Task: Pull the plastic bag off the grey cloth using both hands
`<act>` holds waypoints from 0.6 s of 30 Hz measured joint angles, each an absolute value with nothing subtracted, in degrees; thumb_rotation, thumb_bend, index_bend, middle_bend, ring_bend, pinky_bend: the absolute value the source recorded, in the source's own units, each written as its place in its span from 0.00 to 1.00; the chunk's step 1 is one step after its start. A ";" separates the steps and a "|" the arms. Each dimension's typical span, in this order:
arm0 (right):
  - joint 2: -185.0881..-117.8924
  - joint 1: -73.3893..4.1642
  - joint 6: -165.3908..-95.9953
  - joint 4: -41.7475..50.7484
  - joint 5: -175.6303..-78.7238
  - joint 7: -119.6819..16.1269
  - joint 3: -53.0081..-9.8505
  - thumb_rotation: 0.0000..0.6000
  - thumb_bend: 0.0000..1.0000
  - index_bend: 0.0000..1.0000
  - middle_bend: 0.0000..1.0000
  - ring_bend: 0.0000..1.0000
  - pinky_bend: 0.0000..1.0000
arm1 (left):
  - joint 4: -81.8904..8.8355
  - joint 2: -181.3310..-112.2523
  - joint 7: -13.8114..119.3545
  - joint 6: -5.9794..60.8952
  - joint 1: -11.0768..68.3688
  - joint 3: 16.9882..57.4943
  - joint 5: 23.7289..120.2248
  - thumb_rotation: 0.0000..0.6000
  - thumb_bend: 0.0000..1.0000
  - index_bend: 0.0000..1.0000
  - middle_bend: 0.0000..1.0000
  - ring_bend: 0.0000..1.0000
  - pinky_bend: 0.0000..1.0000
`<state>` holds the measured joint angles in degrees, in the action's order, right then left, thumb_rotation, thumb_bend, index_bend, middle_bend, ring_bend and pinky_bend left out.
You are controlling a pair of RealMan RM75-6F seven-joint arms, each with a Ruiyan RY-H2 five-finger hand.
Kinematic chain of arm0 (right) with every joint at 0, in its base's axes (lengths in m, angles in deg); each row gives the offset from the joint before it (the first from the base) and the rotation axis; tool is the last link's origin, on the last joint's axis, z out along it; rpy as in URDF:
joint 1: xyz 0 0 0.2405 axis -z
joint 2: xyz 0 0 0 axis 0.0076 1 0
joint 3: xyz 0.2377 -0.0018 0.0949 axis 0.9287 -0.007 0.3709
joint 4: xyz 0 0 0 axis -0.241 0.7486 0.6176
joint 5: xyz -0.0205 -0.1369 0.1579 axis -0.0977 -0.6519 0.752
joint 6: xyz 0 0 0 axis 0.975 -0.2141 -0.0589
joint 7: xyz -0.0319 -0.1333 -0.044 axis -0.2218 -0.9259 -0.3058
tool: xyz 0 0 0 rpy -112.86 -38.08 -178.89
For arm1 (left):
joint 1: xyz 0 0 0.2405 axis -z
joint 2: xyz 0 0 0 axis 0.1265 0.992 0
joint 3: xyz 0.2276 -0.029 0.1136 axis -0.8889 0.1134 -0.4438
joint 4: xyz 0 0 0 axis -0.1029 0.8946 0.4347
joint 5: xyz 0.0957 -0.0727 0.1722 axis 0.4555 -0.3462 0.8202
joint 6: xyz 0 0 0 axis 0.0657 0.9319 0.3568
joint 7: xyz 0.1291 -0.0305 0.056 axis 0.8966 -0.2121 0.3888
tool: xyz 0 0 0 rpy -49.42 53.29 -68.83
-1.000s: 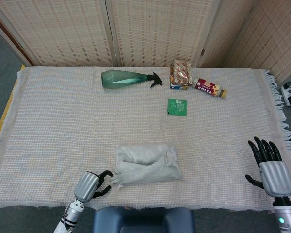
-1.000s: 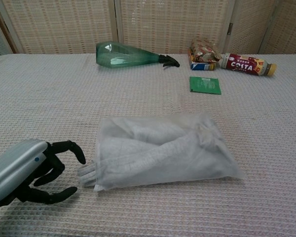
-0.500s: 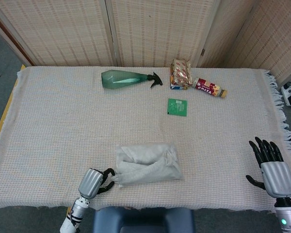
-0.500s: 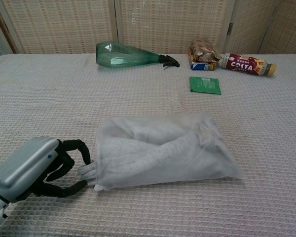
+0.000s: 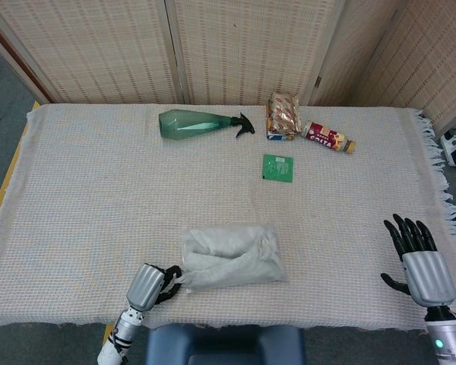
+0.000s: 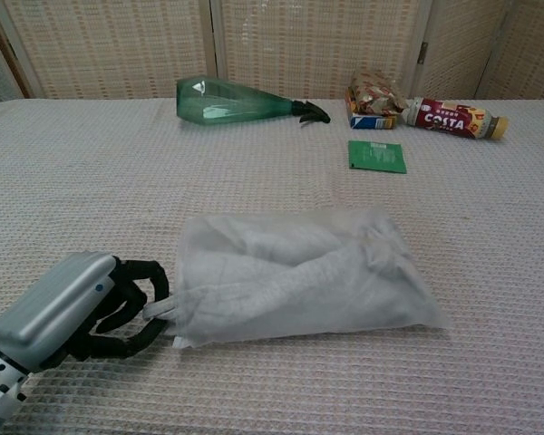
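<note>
Since a second ago our left hand (image 6: 77,313) has closed in, fingers now pinching the grey cloth (image 6: 159,310) end poking from the one plastic bag (image 6: 299,276) at the desk's (image 5: 99,190) near middle; most cloth shows only dimly through the bag. Our right hand (image 5: 419,262) hangs released, fingers spread, outside the chest view

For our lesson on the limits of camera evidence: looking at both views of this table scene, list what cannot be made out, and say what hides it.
- Left hand: whether its fingers actually pinch the grey cloth sticking out of the plastic bag; its own fingers cover the contact.
- Right hand: out of the chest view, beyond the frame edge.
- Foil snack pack print: too small in both views.
- Green packet text: too small.
</note>
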<state>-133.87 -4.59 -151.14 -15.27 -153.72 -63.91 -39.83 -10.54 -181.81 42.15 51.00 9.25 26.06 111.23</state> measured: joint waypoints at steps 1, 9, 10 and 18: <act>-134.32 -4.90 -150.62 -14.77 -153.91 -63.62 -39.91 1.00 0.06 0.00 0.00 0.00 0.00 | -10.76 -181.68 42.18 51.30 9.27 25.79 111.41 1.00 0.54 0.70 1.00 1.00 1.00; -141.10 -9.64 -144.00 -9.14 -157.15 -58.70 -41.24 1.00 0.13 0.23 0.00 0.00 0.00 | -13.20 -180.66 44.11 51.23 9.74 25.20 111.60 1.00 0.55 0.71 1.00 1.00 1.00; -141.89 -10.03 -143.86 -8.65 -157.63 -58.47 -41.35 1.00 0.14 0.28 0.00 0.00 0.00 | -13.64 -180.55 44.50 51.16 9.84 25.17 111.58 1.00 0.55 0.71 1.00 1.00 1.00; -149.98 -10.36 -146.65 -2.74 -160.44 -54.87 -42.02 1.00 0.16 0.54 0.05 0.00 0.00 | -15.80 -179.86 45.99 50.96 10.09 24.96 111.30 1.00 0.54 0.71 1.00 1.00 1.00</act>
